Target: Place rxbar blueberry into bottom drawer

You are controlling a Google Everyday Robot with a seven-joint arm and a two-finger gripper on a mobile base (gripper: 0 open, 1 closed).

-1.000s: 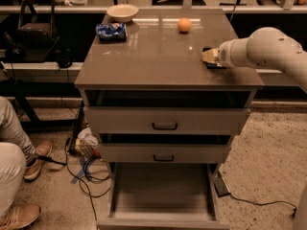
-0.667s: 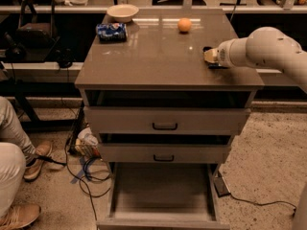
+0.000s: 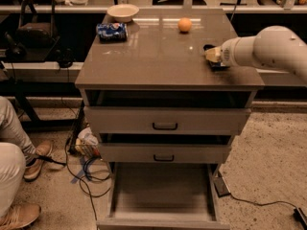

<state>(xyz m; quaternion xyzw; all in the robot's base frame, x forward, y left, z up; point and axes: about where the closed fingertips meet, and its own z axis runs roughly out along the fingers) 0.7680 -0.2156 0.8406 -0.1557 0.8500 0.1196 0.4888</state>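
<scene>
My gripper (image 3: 211, 55) is at the right side of the cabinet top (image 3: 153, 56), low over the surface, at the end of the white arm (image 3: 268, 47) that reaches in from the right. A small dark flat thing, apparently the rxbar blueberry (image 3: 218, 65), is held in the closed gripper tip near the top's right edge and is mostly hidden by it. The bottom drawer (image 3: 163, 191) is pulled fully out at floor level, and its flat floor shows nothing in it.
On the cabinet top are a blue soda can on its side at the back left, a pale bowl (image 3: 123, 12) behind it and an orange (image 3: 185, 24). The two upper drawers (image 3: 165, 123) stand slightly ajar. A person's legs (image 3: 12, 162) and cables (image 3: 84, 169) are at the left.
</scene>
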